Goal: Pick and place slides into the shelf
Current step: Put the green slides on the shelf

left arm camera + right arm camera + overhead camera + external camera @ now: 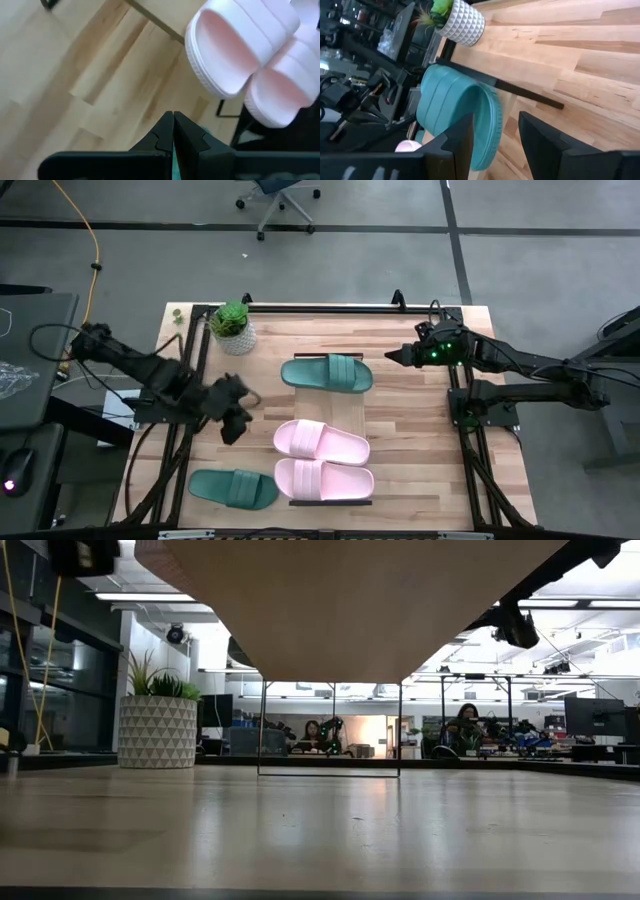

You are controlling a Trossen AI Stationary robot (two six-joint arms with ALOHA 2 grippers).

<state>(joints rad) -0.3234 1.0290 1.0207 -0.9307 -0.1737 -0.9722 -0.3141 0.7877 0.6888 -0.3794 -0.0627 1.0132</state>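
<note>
High view: 3 of the 4 slides lie on the shelf (329,500), which runs down the centre of the frame. A teal slide on the shelf (326,373) lies at its upper end, with 2 pink slides, the upper pink slide (322,440) and the lower pink slide (323,479), below it. The loose teal slide (233,489) lies off the shelf at lower left, on the table (420,440). The left gripper (236,423) sits left of centre, above the loose slide and left of the shelf, holding nothing. The right gripper (397,356) waits at upper right, beside the shelved teal slide. A potted plant (232,327) stands at upper left.

Low view: the shelf's underside fills the upper centre; the plant pot (157,731) stands at left. No slide is visible here.

Left wrist view: the left gripper's fingers (161,136) are pressed together at bottom centre, empty. The 2 pink slides (235,50) fill the upper right.

Right wrist view: the right gripper's fingers (457,140) stand apart at the bottom, nothing between them, with the shelved teal slide just ahead.

Risks, as judged: 1 slide remains to place. With its fingers together, the left gripper would push the loose slide rather than grip it. The only free shelf space appears to be between the teal and pink slides, so a careless placement could knock a neighbour off. The right gripper, if moved, could nudge the shelved teal slide.
</note>
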